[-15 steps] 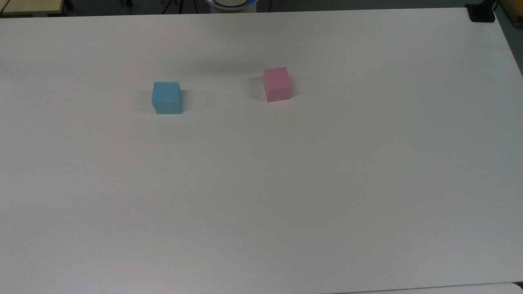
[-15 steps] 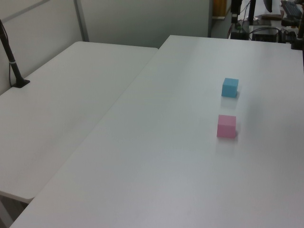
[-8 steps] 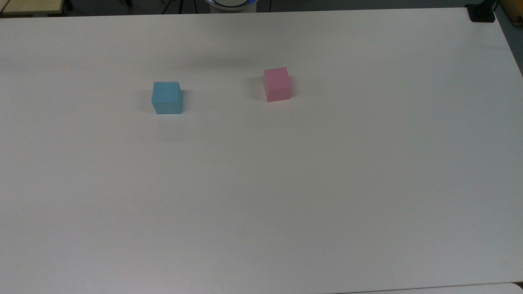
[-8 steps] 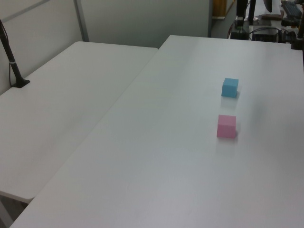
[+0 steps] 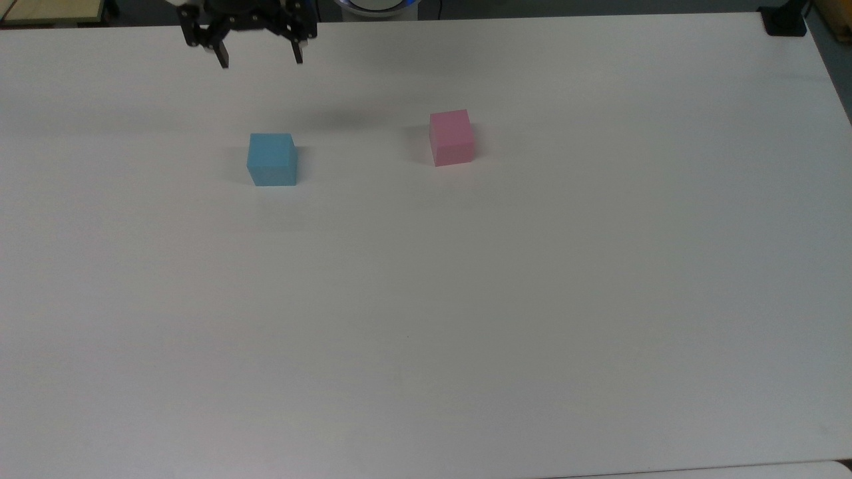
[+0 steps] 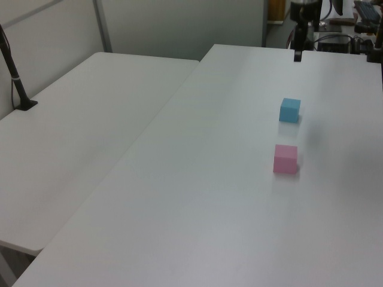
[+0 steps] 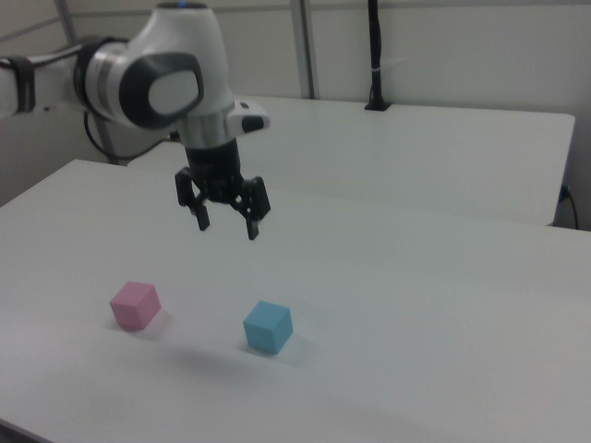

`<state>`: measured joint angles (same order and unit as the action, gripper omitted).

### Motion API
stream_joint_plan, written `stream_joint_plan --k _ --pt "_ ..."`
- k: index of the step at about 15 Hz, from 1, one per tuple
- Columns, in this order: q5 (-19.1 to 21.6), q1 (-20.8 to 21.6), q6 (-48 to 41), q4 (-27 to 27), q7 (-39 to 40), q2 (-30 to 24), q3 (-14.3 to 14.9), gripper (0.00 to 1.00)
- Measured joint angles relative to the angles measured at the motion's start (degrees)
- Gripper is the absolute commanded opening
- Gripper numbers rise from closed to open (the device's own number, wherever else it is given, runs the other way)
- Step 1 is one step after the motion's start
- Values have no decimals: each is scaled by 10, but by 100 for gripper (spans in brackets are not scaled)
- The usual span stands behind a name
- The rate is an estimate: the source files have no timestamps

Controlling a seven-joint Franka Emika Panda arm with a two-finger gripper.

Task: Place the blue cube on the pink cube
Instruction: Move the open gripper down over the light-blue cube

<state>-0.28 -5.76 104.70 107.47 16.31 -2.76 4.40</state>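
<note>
Blue cube (image 5: 271, 158) unmarked; tool (image 5: 259, 61) spread wide above it.

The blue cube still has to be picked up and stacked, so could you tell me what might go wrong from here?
1. The gripper hangs open, above the blue cube and not yet centred on it; an off-centre descent could land a fingertip on the cube and knock it aside.
2. The pink cube is the same size, so a small offset at release could let the blue cube slide off.
3. A low carry across the table might nudge the pink cube.
</note>
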Motion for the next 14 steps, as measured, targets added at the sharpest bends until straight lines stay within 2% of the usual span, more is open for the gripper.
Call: stream_joint_plan --k 2,7,14 --pt "0 0 63 45 0 -2 0 99" --pt "0 -1 146 102 0 12 0 97" --pt "-4 -20 210 110 -4 85 0 96"
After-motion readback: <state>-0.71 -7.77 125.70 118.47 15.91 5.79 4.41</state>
